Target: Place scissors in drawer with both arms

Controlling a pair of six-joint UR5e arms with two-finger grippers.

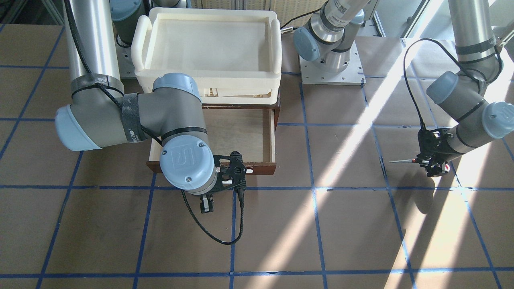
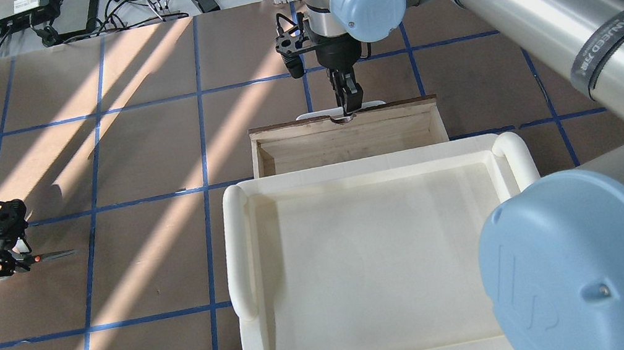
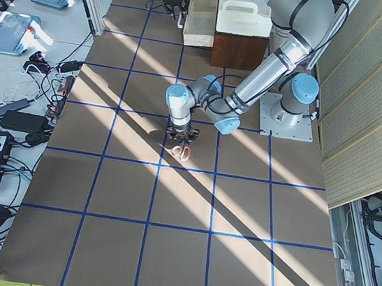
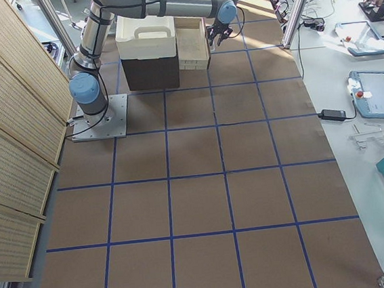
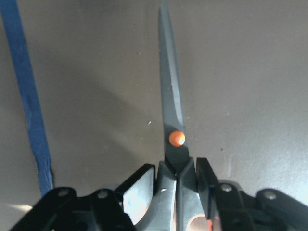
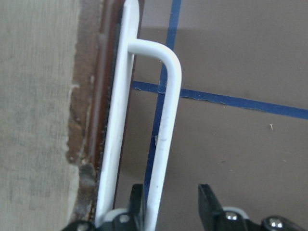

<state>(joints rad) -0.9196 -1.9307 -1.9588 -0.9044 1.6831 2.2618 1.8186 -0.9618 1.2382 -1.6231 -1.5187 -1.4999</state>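
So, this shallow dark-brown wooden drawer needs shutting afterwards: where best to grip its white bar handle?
Take the white bar handle along its straight middle run, from above, one finger in the gap behind it: the bar stands off the drawer front.

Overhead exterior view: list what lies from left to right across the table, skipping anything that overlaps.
left claw → scissors → drawer. The cream tray and the right claw overlap the drawer, so they are left out.

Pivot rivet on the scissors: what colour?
Orange. The pivot rivet on the scissors shows best in the left wrist view.
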